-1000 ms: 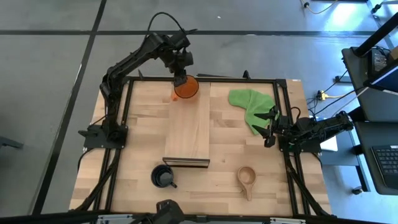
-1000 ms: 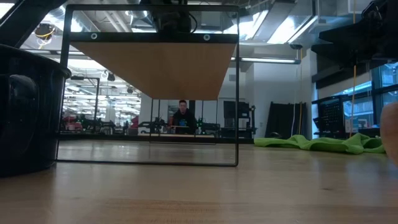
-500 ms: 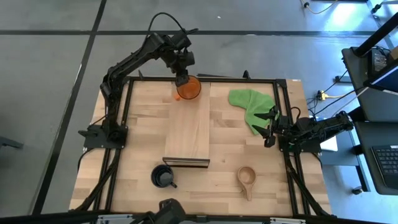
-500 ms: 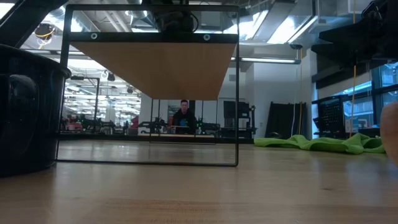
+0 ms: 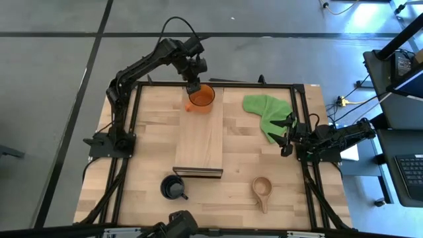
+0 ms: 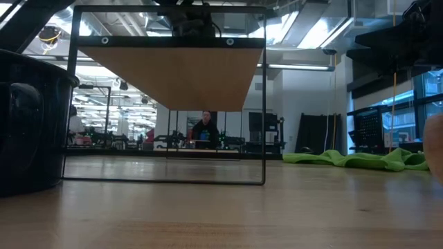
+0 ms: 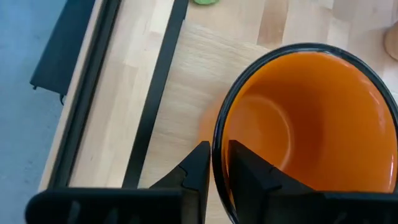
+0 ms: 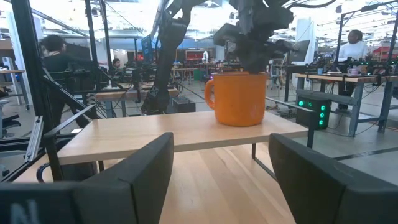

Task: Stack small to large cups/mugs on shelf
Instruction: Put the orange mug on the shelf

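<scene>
Gripping orange mug [image 5: 200,97] rim: L pincer [image 5: 193,86].

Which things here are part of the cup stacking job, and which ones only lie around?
Job: orange mug, held at its rim by the left gripper; dark mug; wooden cup; shelf.
Lying about: green cloth; right gripper, open, waiting beside it.

Three cups sit out: one orange mug [image 5: 201,97], one dark mug [image 5: 172,187], one wooden cup [image 5: 262,188]. There is one shelf [image 5: 201,142], one green cloth [image 5: 264,112], and two arms.
</scene>
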